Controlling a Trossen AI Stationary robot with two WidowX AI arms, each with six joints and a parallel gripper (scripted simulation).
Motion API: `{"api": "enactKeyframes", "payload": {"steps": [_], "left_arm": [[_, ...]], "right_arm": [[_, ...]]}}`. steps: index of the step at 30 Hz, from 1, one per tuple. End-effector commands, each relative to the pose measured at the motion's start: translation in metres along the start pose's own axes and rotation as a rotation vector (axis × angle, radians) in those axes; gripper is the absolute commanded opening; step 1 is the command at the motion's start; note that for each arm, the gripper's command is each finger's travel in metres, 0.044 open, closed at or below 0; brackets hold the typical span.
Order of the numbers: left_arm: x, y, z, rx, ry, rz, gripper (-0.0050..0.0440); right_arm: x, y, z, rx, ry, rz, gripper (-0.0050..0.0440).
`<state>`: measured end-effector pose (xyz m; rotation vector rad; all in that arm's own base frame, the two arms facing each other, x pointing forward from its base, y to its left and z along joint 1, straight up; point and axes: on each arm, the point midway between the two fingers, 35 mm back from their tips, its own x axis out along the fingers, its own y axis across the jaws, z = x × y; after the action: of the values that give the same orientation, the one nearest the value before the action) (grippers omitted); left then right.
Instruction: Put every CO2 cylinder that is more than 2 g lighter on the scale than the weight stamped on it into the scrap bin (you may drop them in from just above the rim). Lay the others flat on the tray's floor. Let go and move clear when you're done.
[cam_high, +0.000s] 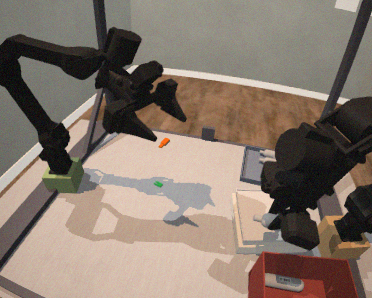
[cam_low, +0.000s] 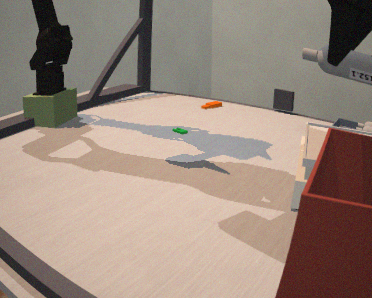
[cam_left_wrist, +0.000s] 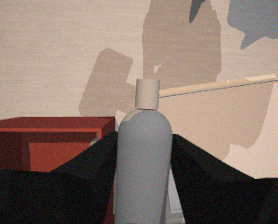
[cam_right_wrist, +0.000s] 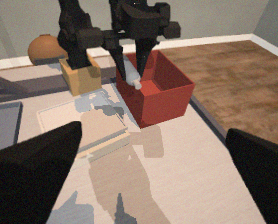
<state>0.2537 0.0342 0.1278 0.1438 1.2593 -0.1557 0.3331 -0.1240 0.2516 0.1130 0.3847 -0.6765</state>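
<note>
My left gripper (cam_left_wrist: 144, 139) (cam_right_wrist: 132, 78) is shut on a grey cylinder (cam_high: 268, 220) (cam_low: 345, 64) (cam_left_wrist: 145, 170) (cam_right_wrist: 130, 73), held in the air close to the red scrap bin (cam_high: 345, 272) (cam_low: 332, 240) (cam_right_wrist: 172, 102). Its label in the exterior view is upside down and cut by the frame edge. Another cylinder (cam_high: 284, 283) lies in the bin. Two pale cylinders (cam_high: 267, 153) (cam_high: 268, 160) lie in the blue-grey tray (cam_high: 243, 170) (cam_right_wrist: 10, 131). The scale (cam_high: 236, 220) (cam_right_wrist: 102, 145) sits between tray and bin; its display is hidden. My right gripper (cam_high: 170, 129) (cam_right_wrist: 155, 131) is open, high above the table.
An orange piece (cam_high: 164, 143) (cam_low: 212, 105) and a small green piece (cam_high: 158, 184) (cam_low: 180, 131) lie on the table. The bin's tall walls stand beside the scale. The left arm's tan base block (cam_high: 330, 235) (cam_right_wrist: 82, 80) is near both. The right arm's green block (cam_high: 65, 181) (cam_low: 50, 109) stands opposite.
</note>
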Motion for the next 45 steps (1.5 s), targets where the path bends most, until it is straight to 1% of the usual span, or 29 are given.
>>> {"api": "enactKeyframes", "payload": {"steps": [1, 4, 6, 8, 12, 14, 16, 20, 23, 29, 30, 37, 42, 45], "left_arm": [[-0.008, 0.040, -0.006, 0.047, -0.042, 0.010, -0.0050], [-0.012, 0.060, -0.017, 0.084, -0.059, 0.037, -0.0050], [-0.012, 0.075, -0.029, 0.096, -0.061, 0.051, -0.0050], [-0.012, 0.075, -0.029, 0.096, -0.061, 0.051, -0.0050], [-0.013, 0.097, -0.048, 0.181, -0.063, 0.081, -0.0050], [-0.010, 0.104, -0.064, 0.163, -0.030, 0.074, -0.0050], [-0.007, 0.107, -0.078, 0.117, 0.003, 0.059, -0.0050], [0.005, 0.105, -0.087, 0.060, 0.011, -0.010, -0.0050], [0.011, 0.103, -0.089, 0.044, 0.008, -0.039, -0.0050], [0.009, 0.106, -0.086, 0.047, 0.001, -0.030, -0.0050], [0.009, 0.106, -0.086, 0.048, 0.001, -0.028, 0.0024], [0.008, 0.106, -0.086, 0.050, 0.001, -0.024, 0.0192], [0.007, 0.106, -0.086, 0.052, 0.001, -0.022, 0.0194], [-0.006, 0.109, -0.083, 0.058, -0.011, -0.007, 0.0266]], "right_arm": [[0.000, -0.002, 0.001, 0.047, -0.046, -0.082, 0.0440], [-0.001, -0.003, 0.001, 0.060, -0.058, -0.101, 0.0440], [-0.001, -0.003, 0.001, 0.064, -0.063, -0.108, 0.0440], [-0.001, -0.003, 0.001, 0.064, -0.063, -0.108, 0.0440], [-0.003, -0.003, 0.003, 0.071, -0.071, -0.111, 0.0440], [-0.003, -0.004, 0.003, 0.071, -0.071, -0.112, 0.0440], [-0.003, -0.004, 0.003, 0.069, -0.070, -0.113, 0.0440], [-0.002, -0.004, 0.003, 0.068, -0.069, -0.112, 0.0440], [-0.004, -0.004, 0.009, 0.075, -0.081, -0.108, 0.0440], [-0.004, -0.004, 0.009, 0.075, -0.081, -0.108, 0.0440], [-0.004, -0.004, 0.009, 0.075, -0.081, -0.108, 0.0440], [-0.004, -0.004, 0.009, 0.075, -0.081, -0.108, 0.0440], [-0.004, -0.004, 0.009, 0.075, -0.081, -0.108, 0.0440], [-0.004, -0.004, 0.009, 0.075, -0.081, -0.108, 0.0440]]}}
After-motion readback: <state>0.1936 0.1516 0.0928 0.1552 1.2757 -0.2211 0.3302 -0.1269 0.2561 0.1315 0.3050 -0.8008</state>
